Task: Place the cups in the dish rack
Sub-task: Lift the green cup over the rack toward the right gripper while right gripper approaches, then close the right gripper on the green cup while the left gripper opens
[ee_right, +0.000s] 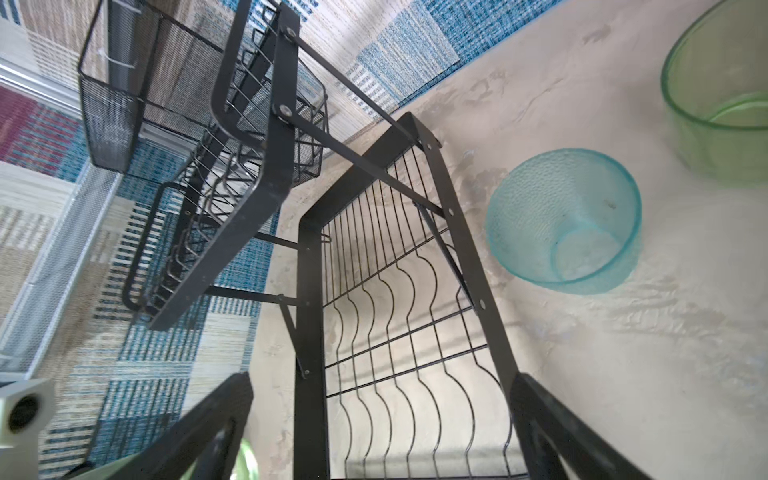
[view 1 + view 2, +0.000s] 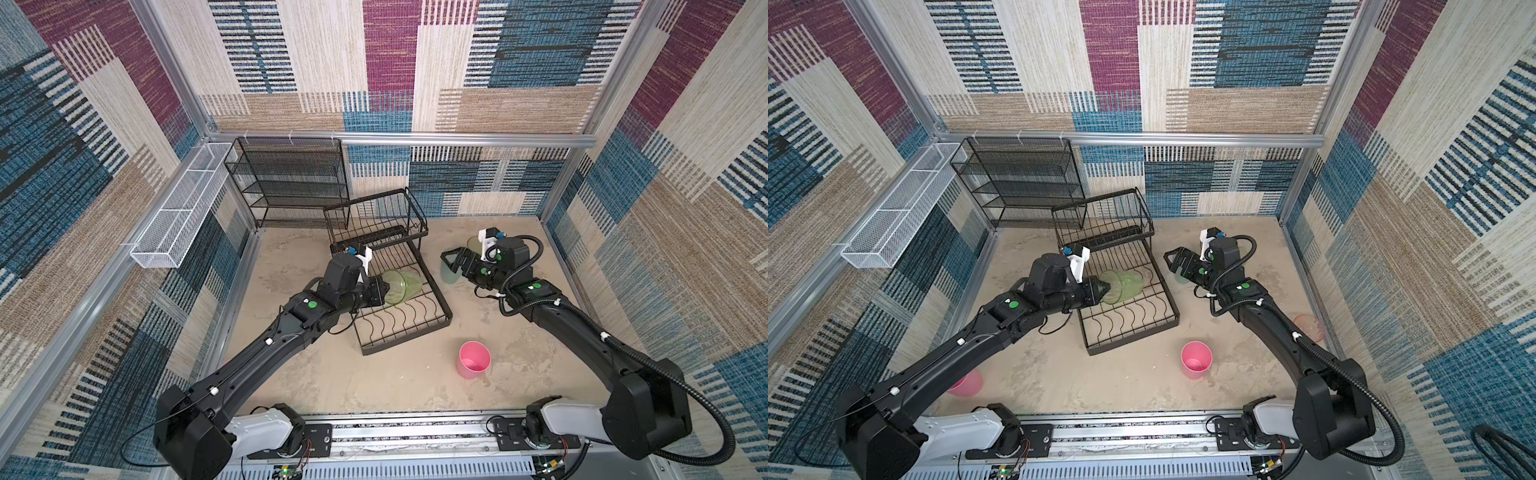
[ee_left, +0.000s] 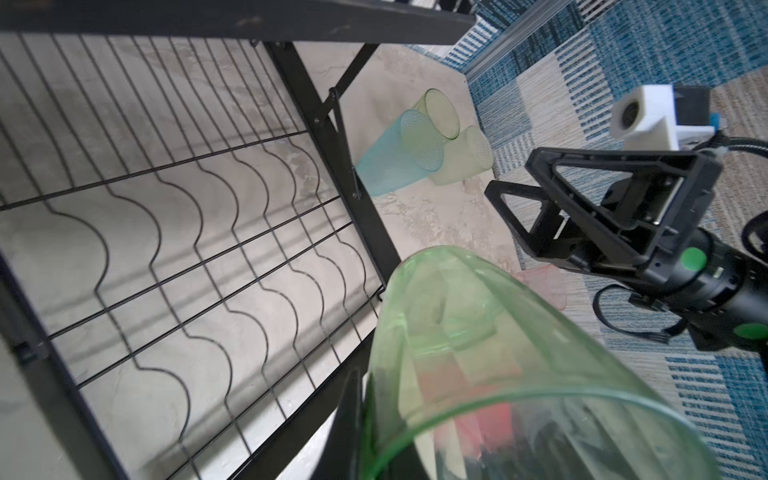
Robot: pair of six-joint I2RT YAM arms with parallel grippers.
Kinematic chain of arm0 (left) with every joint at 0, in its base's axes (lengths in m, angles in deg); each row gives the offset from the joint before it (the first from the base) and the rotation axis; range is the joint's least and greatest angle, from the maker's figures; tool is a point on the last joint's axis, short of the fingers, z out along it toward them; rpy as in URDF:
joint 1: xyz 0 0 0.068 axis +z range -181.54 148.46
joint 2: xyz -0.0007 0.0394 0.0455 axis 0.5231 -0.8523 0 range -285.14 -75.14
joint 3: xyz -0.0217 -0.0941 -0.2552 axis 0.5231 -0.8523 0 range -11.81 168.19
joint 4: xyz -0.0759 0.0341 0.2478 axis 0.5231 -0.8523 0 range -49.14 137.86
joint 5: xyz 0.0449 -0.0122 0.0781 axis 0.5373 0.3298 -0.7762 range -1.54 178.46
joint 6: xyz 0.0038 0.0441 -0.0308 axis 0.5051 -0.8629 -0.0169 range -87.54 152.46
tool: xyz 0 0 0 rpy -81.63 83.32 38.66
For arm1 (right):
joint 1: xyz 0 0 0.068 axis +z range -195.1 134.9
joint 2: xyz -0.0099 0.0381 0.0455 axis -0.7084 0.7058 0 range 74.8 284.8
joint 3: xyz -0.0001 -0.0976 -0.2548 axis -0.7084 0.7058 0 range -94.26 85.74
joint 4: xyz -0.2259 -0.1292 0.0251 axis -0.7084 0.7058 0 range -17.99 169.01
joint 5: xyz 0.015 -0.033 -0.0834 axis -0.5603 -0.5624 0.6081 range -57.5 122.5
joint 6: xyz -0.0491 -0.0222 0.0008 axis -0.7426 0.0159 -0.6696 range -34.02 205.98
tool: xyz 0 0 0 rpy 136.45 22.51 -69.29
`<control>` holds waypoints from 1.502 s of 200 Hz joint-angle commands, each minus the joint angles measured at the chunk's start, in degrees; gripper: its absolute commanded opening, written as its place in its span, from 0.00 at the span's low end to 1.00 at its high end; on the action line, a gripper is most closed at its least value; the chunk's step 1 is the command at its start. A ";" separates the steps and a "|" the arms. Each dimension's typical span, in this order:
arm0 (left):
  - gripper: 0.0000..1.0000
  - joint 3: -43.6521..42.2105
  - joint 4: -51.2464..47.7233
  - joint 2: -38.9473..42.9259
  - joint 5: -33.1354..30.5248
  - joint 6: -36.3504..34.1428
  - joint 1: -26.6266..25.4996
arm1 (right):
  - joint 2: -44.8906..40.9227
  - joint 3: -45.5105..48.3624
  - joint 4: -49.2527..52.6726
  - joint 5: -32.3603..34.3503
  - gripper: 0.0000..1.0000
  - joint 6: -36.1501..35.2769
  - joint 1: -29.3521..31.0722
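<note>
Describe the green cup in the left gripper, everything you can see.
The green cup is a see-through, yellow-green plastic tumbler with no handle, and it is empty. It is tipped on its side, mouth toward the left gripper, which is shut on its rim. It hangs over the lower tier of the dish rack; whether it touches the wires cannot be told.

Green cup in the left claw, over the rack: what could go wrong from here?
1. The left claw grips the green cup by its rim, tilted over the wavy wires of the rack; let go like this, it may roll instead of seating.
2. The right claw hangs open near the rack's edge, close to the teal cup; a careless move could knock that cup or clip the frame.
</note>
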 commanded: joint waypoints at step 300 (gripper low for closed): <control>0.00 13.67 49.44 -30.16 -1.64 -1.89 -13.44 | -12.84 7.48 -10.81 -20.74 0.87 46.53 -17.06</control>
